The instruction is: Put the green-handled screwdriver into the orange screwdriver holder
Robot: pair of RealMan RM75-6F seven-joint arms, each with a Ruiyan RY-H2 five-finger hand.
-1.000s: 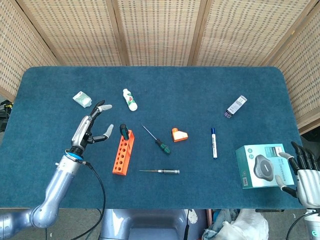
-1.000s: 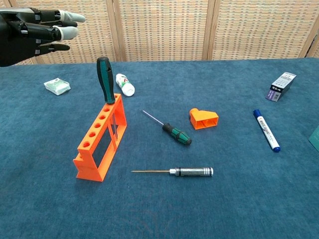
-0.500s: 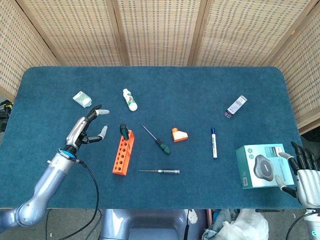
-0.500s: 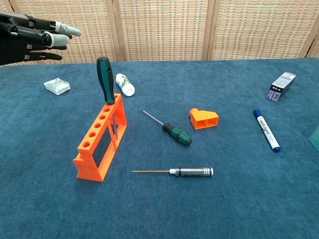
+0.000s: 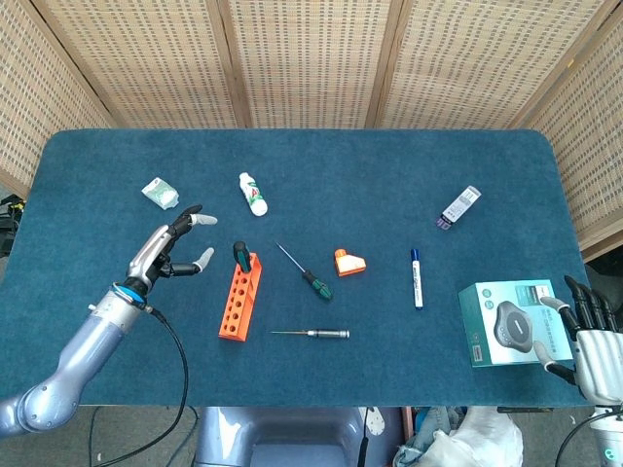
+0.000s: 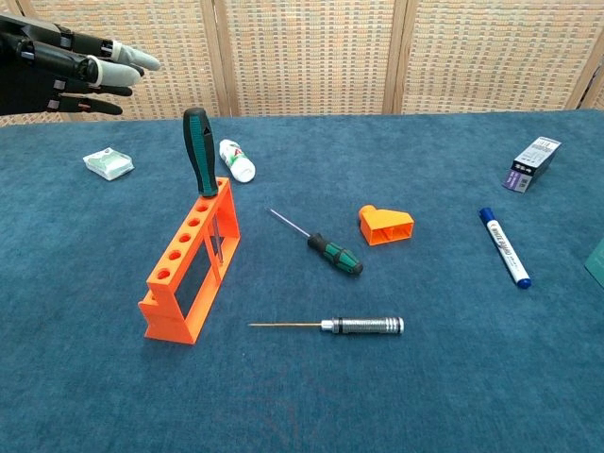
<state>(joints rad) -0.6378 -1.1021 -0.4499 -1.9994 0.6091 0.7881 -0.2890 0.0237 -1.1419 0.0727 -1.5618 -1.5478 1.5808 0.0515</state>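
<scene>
Already the green-handled screwdriver [image 6: 199,151] is standing upright in the orange screwdriver holder's [image 6: 187,275] second hole from the far end; beside the holder, the left hand [image 5: 171,251] is hovering spread and empty, and two screwdrivers still lie loose.

Blue-covered table [image 5: 321,175]: orange holder [image 5: 238,297] left; two loose screwdrivers, marker [image 5: 417,277] centre; teal box [image 5: 511,321] near right.

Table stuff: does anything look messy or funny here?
Nothing is broken or spilled. One green screwdriver stands upright in the second hole from the far end of the holder, while another green one and a silver one lie loose beside it.
</scene>
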